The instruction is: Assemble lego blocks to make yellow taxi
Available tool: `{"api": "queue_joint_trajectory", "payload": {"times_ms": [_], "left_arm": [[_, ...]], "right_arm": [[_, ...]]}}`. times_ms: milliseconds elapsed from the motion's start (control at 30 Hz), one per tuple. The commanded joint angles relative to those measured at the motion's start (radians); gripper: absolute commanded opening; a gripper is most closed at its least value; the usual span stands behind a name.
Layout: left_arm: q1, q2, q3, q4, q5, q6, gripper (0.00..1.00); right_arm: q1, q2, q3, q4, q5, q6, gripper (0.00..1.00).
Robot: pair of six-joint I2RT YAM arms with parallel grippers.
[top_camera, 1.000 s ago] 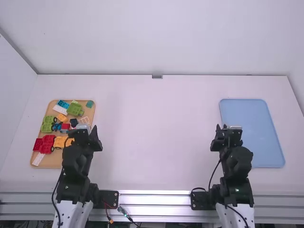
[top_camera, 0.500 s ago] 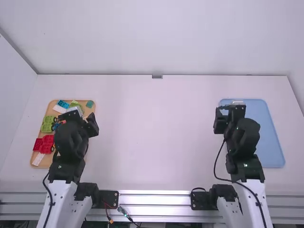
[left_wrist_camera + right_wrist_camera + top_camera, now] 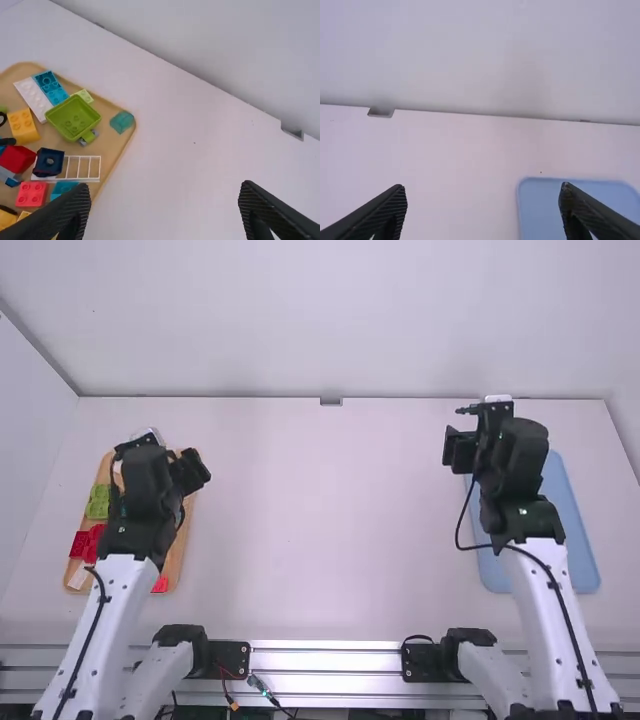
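Note:
My left gripper (image 3: 190, 472) is raised over the wooden tray (image 3: 176, 550) of blocks; in the left wrist view the left gripper (image 3: 165, 210) is open with nothing between its fingers. That view shows yellow blocks (image 3: 23, 126), a green tub-shaped block (image 3: 73, 118), a red block (image 3: 31, 194), a dark blue block (image 3: 48, 162) and a white frame piece (image 3: 82, 168) on the tray. Above the blue tray's left side is my right gripper (image 3: 460, 448); the right wrist view has the right gripper (image 3: 485, 210) open and holding nothing.
The blue tray (image 3: 580, 540) lies at the table's right, partly under the right arm. A wall (image 3: 330, 320) stands along the table's far edge, with a small grey bracket (image 3: 331, 401) at its middle. White table (image 3: 320, 520) stretches between the trays.
Both arms have risen and extended away from their bases. The left arm now covers more of the wooden tray, and the right arm stands over the blue tray's left part.

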State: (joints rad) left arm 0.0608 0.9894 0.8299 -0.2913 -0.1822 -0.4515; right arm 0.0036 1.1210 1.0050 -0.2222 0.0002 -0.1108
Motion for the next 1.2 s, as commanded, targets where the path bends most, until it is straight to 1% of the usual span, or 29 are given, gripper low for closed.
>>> {"api": "queue_joint_trajectory", "payload": {"times_ms": [0,100,267,467,567,633,700,833,867,933,1000,1033,1067,1100,1167], "left_arm": [[0.013,0.04,0.057,-0.013,-0.029,-0.049,0.84],[0.015,0.084,0.095,-0.023,-0.031,-0.07,0.88],[0.021,0.159,0.16,-0.025,0.019,-0.107,0.94],[0.024,0.204,0.202,-0.042,0.008,-0.141,0.98],[0.041,0.216,0.228,-0.133,-0.074,-0.338,0.99],[0.073,0.221,0.247,-0.242,-0.162,-0.467,0.99],[0.113,0.221,0.251,-0.343,-0.201,-0.545,0.99],[0.177,0.221,0.248,-0.418,-0.142,-0.542,0.99],[0.214,0.221,0.243,-0.449,-0.079,-0.548,0.99],[0.243,0.221,0.24,-0.49,0.021,-0.55,0.99],[0.26,0.221,0.234,-0.521,0.072,-0.55,0.99],[0.261,0.221,0.228,-0.521,0.071,-0.546,0.99],[0.258,0.221,0.222,-0.517,0.033,-0.543,0.99],[0.258,0.221,0.219,-0.516,0.007,-0.544,0.96],[0.267,0.221,0.198,-0.527,-0.072,-0.598,0.99]], "right_arm": [[0.006,0.048,0.072,-0.008,0.0,-0.008,0.84],[0.007,0.097,0.117,-0.018,0.001,-0.013,0.88],[0.007,0.182,0.195,-0.035,0.0,-0.021,0.94],[0.008,0.231,0.24,-0.045,0.001,-0.026,0.98],[0.008,0.244,0.253,-0.048,0.001,-0.028,0.99],[0.008,0.249,0.257,-0.048,0.001,-0.028,0.99],[0.008,0.249,0.257,-0.048,0.001,-0.028,0.99],[0.01,0.249,0.257,-0.02,-0.006,-0.02,0.99],[0.015,0.249,0.257,-0.01,-0.006,-0.021,0.99],[0.026,0.249,0.257,-0.011,-0.003,-0.021,0.99],[0.036,0.249,0.257,-0.027,0.001,-0.021,0.99],[0.041,0.249,0.257,-0.032,-0.001,-0.021,0.99],[0.048,0.249,0.257,-0.032,-0.002,-0.021,0.99],[0.051,0.249,0.257,-0.031,-0.001,-0.021,0.99],[0.069,0.249,0.257,-0.022,-0.002,-0.021,0.99]]}}
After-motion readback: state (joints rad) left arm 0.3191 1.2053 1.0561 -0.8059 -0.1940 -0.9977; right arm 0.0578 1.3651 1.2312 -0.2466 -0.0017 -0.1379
